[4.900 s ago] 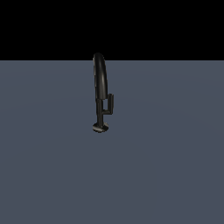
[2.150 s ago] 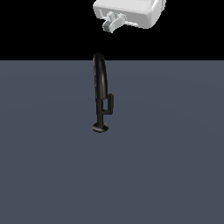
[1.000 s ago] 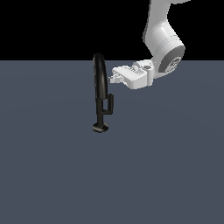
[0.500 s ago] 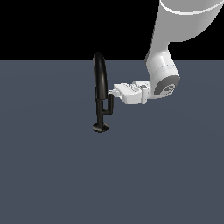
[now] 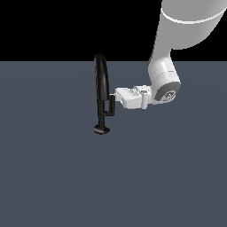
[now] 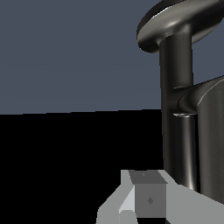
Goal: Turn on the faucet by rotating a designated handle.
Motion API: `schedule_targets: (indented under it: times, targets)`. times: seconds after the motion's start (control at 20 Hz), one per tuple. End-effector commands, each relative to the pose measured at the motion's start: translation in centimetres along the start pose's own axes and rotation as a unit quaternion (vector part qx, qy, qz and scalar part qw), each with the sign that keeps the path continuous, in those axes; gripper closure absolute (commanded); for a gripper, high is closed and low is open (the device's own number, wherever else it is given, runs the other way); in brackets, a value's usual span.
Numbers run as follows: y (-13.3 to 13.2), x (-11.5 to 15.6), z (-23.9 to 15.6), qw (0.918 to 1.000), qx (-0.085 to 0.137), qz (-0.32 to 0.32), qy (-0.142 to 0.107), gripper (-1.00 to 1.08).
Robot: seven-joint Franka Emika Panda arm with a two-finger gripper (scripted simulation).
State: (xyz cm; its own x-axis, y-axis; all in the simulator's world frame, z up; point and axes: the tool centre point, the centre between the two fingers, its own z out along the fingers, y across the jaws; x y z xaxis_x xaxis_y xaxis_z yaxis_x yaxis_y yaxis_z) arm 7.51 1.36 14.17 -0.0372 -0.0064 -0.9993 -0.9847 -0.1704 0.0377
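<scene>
The glossy black faucet (image 5: 102,84) stands upright on the grey floor, its tall arched spout rising over a small round base (image 5: 101,130). The handle (image 5: 112,105) is a short upright bar on the exterior view's right of the stem. My white gripper (image 5: 117,94) lies level and points at the handle's upper end, with its tips right at it. The fingers look pressed together with nothing between them. In the wrist view the faucet stem (image 6: 177,113) and handle (image 6: 213,144) loom close beyond the gripper (image 6: 144,194).
The white arm (image 5: 164,80) comes down from the exterior view's upper right. A flat grey floor (image 5: 53,168) surrounds the faucet, under a black background.
The arm came in from above, swung down and moved toward the exterior view's left until the gripper tips reached the handle. The faucet and handle look unmoved.
</scene>
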Motion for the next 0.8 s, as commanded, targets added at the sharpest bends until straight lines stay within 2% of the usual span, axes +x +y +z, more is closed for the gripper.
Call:
schedule_targets:
  times: [0.0,0.75]
  targets:
    - [0.0,0.0,0.0,1.0000,0.000,0.000,0.000,1.08]
    - [3.2,-1.1,0.0,1.0000,0.000,0.000,0.000,1.08]
